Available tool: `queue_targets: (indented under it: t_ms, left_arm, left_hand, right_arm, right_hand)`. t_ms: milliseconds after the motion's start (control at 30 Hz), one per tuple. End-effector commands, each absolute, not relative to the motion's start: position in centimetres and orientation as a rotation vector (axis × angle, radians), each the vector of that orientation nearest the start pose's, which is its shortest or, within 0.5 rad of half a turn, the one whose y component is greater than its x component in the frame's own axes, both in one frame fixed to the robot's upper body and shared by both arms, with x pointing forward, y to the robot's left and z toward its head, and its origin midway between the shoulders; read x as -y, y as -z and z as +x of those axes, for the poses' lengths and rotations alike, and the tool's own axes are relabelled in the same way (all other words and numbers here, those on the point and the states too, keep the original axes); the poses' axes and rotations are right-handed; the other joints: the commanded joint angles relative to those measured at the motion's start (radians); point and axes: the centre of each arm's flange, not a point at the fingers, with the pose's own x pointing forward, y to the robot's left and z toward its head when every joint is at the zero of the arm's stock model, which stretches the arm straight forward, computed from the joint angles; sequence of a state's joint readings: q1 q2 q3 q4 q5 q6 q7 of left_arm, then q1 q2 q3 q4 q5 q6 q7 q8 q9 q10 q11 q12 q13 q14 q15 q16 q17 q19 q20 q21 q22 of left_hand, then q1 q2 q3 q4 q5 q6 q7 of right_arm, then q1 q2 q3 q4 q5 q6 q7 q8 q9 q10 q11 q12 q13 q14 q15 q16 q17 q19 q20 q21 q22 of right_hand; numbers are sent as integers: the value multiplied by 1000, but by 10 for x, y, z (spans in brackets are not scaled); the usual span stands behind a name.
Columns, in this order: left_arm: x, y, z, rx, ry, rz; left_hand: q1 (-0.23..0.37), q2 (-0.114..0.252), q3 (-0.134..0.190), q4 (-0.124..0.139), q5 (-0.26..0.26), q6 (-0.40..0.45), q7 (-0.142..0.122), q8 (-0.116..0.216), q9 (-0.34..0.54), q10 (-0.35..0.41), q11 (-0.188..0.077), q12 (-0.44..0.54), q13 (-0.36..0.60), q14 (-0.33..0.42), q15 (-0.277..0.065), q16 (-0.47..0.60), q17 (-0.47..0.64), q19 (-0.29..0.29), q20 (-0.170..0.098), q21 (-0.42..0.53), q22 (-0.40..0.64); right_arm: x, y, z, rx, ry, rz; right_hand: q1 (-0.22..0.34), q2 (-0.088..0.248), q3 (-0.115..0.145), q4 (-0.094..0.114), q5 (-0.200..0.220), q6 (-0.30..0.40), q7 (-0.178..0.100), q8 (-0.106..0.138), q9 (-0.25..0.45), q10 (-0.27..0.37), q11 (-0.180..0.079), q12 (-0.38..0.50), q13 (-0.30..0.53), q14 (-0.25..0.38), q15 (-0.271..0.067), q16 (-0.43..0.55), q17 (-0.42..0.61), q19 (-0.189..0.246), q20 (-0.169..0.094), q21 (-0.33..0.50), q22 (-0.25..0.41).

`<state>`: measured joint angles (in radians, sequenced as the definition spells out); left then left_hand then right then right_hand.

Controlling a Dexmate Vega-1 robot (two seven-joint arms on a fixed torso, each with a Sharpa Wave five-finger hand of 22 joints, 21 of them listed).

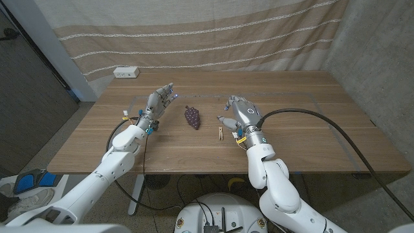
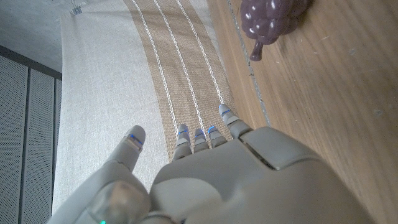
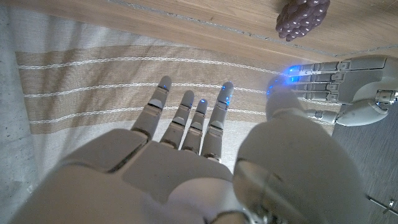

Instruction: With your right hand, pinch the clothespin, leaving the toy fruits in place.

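Wooden table point(image 1: 304, 123), striped curtain behind. Left hand point(image 1: 158, 102) left of toy grapes point(image 1: 192, 116), fingers spread, holding nothing. Clothespin point(image 1: 221, 133) lies right of grapes, long axis pointing away from robot. Right hand point(image 1: 242, 113) just beside it on its right, fingers apart, holding nothing; nearer hand.

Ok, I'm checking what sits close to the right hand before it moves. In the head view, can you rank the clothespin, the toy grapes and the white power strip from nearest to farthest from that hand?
1. The clothespin: on the table beside the right hand, toward the robot's left.
2. The toy grapes: mid-table, between the two hands.
3. The white power strip: at the table's far edge, by the curtain.
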<state>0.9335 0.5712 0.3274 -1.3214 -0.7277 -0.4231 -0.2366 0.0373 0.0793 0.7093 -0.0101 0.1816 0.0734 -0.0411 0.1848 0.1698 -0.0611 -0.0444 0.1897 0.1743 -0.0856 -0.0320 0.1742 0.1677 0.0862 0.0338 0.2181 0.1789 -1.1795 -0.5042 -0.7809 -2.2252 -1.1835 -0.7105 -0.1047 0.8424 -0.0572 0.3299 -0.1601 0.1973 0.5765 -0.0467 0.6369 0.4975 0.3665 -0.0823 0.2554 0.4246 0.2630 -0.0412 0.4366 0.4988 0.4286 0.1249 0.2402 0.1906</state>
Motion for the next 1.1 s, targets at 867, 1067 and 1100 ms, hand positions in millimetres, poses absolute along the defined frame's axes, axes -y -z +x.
queue_targets:
  t_ms: [867, 1067, 1100]
  left_arm:
    - [-307, 44, 628, 671, 363, -26]
    - [-309, 44, 629, 670, 359, -27]
    - [-309, 44, 628, 670, 358, -26]
  left_hand:
    - [-11, 56, 4, 2, 6, 13, 2, -3, 4, 1, -4, 4, 3, 6, -6, 4, 3, 10, 2, -2, 5]
    - [-11, 55, 4, 2, 6, 12, 2, -4, 4, 1, -2, 4, 3, 6, -6, 4, 3, 10, 3, -3, 5]
    - [-11, 55, 4, 2, 6, 13, 2, -3, 4, 1, -2, 4, 3, 6, -7, 3, 3, 10, 3, -3, 5]
  right_arm:
    - [67, 75, 465, 675, 251, -1362]
    - [63, 77, 470, 656, 235, -1376]
    - [63, 77, 471, 652, 230, -1376]
  right_hand:
    - [30, 22, -1, -3, -7, -6, -6, 41, 20, 18, -2, 7, 17, 10, -42, 7, 7, 12, -1, 7, 4]
    - [30, 23, -4, 0, -8, -6, -5, 45, 18, 17, 1, 7, 19, 9, -41, 7, 7, 12, -1, 7, 4]
    - [30, 22, -4, 0, -8, -6, -6, 46, 18, 17, 0, 6, 20, 8, -39, 6, 7, 12, -1, 7, 4]
